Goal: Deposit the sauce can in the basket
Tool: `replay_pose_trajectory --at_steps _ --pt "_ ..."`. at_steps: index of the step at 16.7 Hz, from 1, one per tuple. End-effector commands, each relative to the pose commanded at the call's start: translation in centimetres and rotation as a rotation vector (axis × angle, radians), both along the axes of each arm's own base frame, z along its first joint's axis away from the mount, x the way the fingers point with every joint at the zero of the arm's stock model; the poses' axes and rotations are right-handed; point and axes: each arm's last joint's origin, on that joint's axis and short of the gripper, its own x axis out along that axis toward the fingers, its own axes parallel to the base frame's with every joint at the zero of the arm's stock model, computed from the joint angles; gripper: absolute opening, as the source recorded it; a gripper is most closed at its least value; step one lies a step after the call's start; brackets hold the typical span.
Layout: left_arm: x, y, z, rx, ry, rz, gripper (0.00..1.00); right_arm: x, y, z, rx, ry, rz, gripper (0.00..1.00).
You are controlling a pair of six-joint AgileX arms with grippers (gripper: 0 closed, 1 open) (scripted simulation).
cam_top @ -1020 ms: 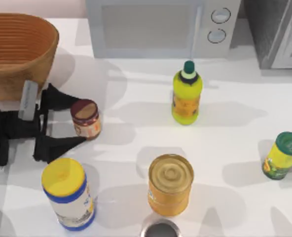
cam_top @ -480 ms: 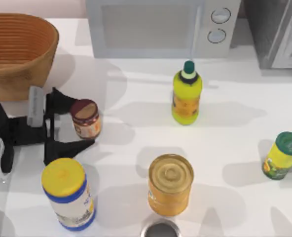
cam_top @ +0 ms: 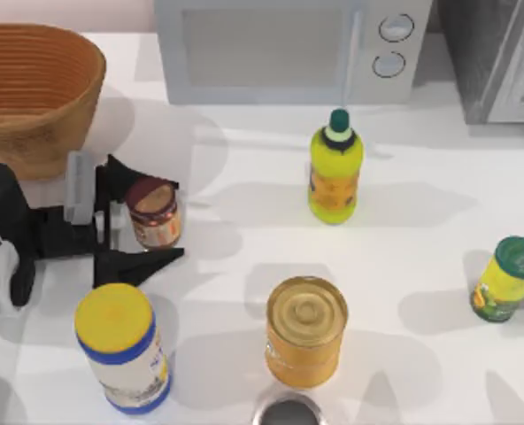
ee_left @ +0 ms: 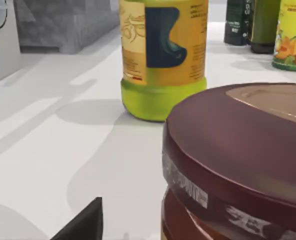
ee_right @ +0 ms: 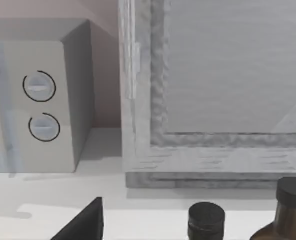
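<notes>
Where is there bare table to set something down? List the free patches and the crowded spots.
Free: the stretch between the yellow bottle and the green-lidded bottle, and before the microwave. Crowded: the left side, where the left gripper flanks the sauce can between basket and yellow-lidded canister.

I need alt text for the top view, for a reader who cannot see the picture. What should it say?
The left gripper, fingers open, straddles the sauce can standing on the white table, just in front of the wicker basket at the table's far left. Around them stand a yellow-lidded canister, a gold-topped tin, a yellow bottle and a microwave.
</notes>
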Motion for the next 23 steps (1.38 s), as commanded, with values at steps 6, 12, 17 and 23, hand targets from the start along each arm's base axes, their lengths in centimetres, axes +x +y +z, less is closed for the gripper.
replay_pose_trajectory --at_steps 6,12,17,23 --pt "0.38 -0.38 0.68 0.002 0.001 -0.001 1.0 0.0 0.0 0.0 0.0 0.0 0.0 1.0" --pt "0.41 -0.39 0.73 0.002 0.0 0.0 1.0 0.0 0.0 0.0 0.0 0.0 0.0 1.0" --pt "0.41 -0.39 0.73 0.002 0.0 0.0 0.62 0.0 0.0 0.0 0.0 0.0 0.0 1.0" --pt "0.41 -0.39 0.73 0.002 0.0 0.0 0.17 0.0 0.0 0.0 0.0 0.0 0.0 1.0"
